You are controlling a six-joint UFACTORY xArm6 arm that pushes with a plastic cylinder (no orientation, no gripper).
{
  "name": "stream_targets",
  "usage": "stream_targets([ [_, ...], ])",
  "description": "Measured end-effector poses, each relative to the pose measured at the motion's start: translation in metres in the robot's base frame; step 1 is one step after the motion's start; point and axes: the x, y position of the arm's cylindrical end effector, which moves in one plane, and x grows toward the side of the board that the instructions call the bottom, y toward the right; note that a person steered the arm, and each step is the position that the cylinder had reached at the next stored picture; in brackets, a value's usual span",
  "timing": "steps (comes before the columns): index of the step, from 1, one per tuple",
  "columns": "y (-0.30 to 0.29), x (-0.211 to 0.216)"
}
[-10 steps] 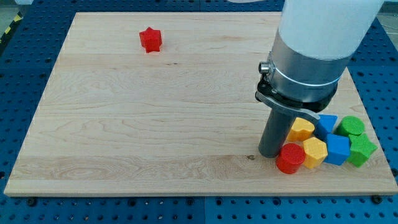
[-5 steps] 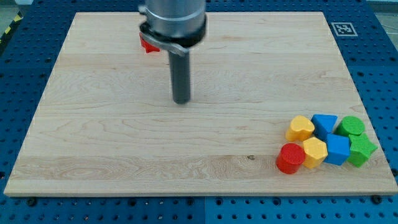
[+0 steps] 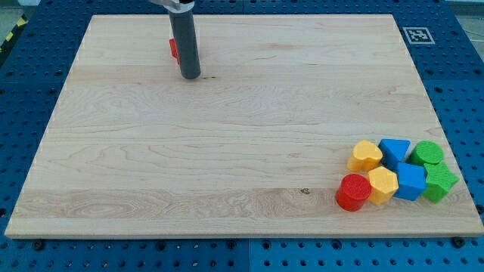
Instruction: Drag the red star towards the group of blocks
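The red star lies near the view's top left on the wooden board, mostly hidden behind my rod; only a sliver shows at the rod's left. My tip rests on the board just below and right of the star. The group of blocks sits at the view's bottom right: a red cylinder, a yellow heart, a yellow hexagon, a blue triangle, a blue cube, a green cylinder and a green star.
A fiducial marker lies on the blue perforated table at the board's top right corner. The board's edges border the blue table on all sides.
My rod has swept from beside the group at bottom right, across the board's middle, up and left to the red star. The star and the group have not visibly moved.
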Motion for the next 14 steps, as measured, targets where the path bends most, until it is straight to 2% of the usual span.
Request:
stream_targets([
  [2, -0.016, -0.024],
  [4, -0.098, -0.04],
  [5, -0.106, -0.106],
  [6, -0.044, -0.095],
  [7, -0.014, -0.071],
  [8, -0.014, -0.045],
  [14, -0.014, -0.028],
])
